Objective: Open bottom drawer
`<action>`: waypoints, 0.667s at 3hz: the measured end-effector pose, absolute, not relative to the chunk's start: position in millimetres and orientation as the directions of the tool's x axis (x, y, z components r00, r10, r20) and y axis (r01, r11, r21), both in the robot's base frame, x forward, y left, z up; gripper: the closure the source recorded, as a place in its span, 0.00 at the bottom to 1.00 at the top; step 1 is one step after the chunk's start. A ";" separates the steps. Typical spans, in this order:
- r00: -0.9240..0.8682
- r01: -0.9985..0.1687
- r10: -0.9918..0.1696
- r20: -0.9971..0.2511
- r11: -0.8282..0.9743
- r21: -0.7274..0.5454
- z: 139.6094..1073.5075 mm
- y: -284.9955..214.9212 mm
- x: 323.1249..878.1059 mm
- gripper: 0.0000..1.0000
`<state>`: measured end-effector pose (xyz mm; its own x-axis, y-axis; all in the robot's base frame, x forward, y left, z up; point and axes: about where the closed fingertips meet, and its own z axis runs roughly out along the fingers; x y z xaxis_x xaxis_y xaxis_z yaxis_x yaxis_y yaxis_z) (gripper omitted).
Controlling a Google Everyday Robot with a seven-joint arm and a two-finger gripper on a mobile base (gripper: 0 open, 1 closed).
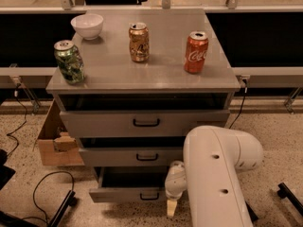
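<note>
Down at the foot of the grey cabinet (227,109): bottom drawer (124,194), narrowest front of the three, with a small black loop handle (149,196) at the panel's middle. Stands forward of the cabinet frame, with a dark strip of interior showing above the front panel. Just right of that handle, in front of the drawer front: gripper (171,207), a pale tan tip hanging below a rounded white wrist and pointing down at the speckled floor (274,126). Open, but cannot tell whether touching the drawer front or only close before it. Nearer the camera and right of it, bulky white arm (215,174), covering the right ends of the bottom drawer and the middle drawer (118,156). Higher up, top drawer (104,123), widest of the three, each with a like black handle.

On the counter (161,77): white bowl (87,26) at the back left corner, green can (69,61) near the front left edge, gold can (138,42) around the middle, red can (196,52) to the right. All three cans upright and well apart from one another.

Left of the cabinet, on the floor: open cardboard box (49,148), touching or nearly touching the cabinet's side. Nearer the lower left, a black cable (40,188) looping across the floor.
</note>
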<state>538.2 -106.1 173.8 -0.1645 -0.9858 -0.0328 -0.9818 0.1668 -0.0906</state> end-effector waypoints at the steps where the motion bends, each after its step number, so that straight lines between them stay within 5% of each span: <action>1: -0.214 -0.977 -0.977 -0.020 0.214 0.010 156.8 -101.4 493.1 0.18; 2: -0.203 -0.977 -0.979 0.008 0.203 0.057 160.7 -89.0 465.6 0.41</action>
<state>465.6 -89.0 160.7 -0.2032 -0.9791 0.0081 -0.9774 0.2033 0.0575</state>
